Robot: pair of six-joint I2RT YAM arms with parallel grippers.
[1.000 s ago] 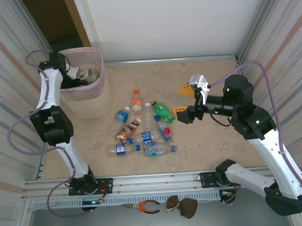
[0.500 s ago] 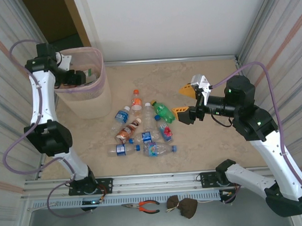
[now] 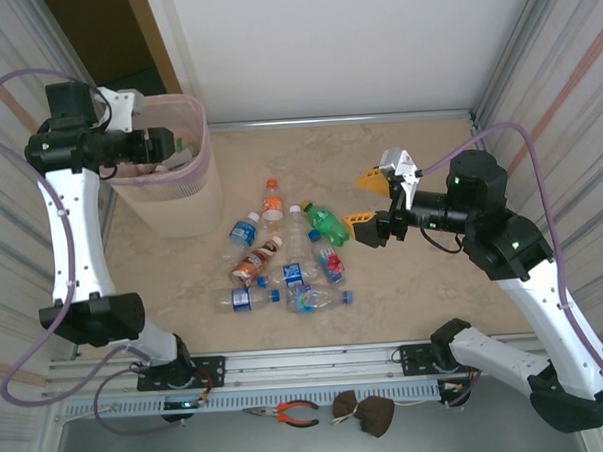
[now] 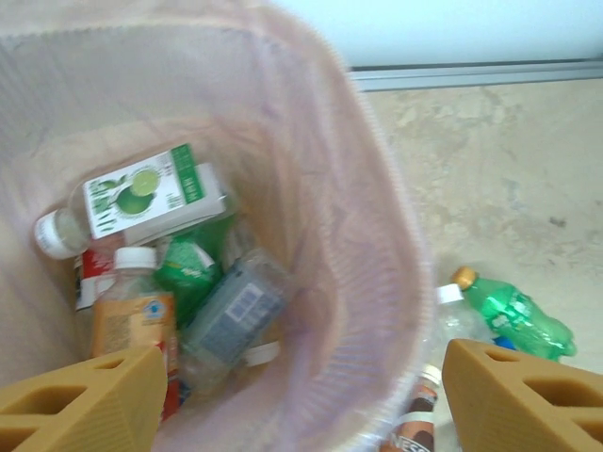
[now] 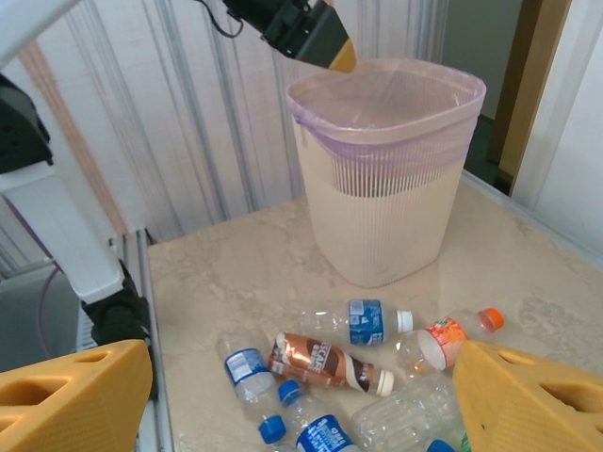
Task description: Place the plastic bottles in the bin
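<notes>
- Top external: plastic bottles [image 3: 255,262] lie flat at centre; bin [image 3: 203,140] at 10 o'clock.
- Left wrist: left gripper [image 4: 301,377] gapes empty over the bin; lime-label bottle [image 4: 141,193] points its cap to 8 o'clock.
- Right wrist: right gripper [image 5: 301,395] gapes empty; brown bottle [image 5: 320,360] points its cap to 3 o'clock.

Top external: high behind the arm bases, looking down over the beige marbled surface [image 3: 428,150]. Left wrist: close above the tall beige pink-lined plastic bin [image 4: 377,188], facing into it. Right wrist: raised, facing that bin across small scattered plastic bottles [image 5: 325,363]. Shared throughout: bin, bottles.
</notes>
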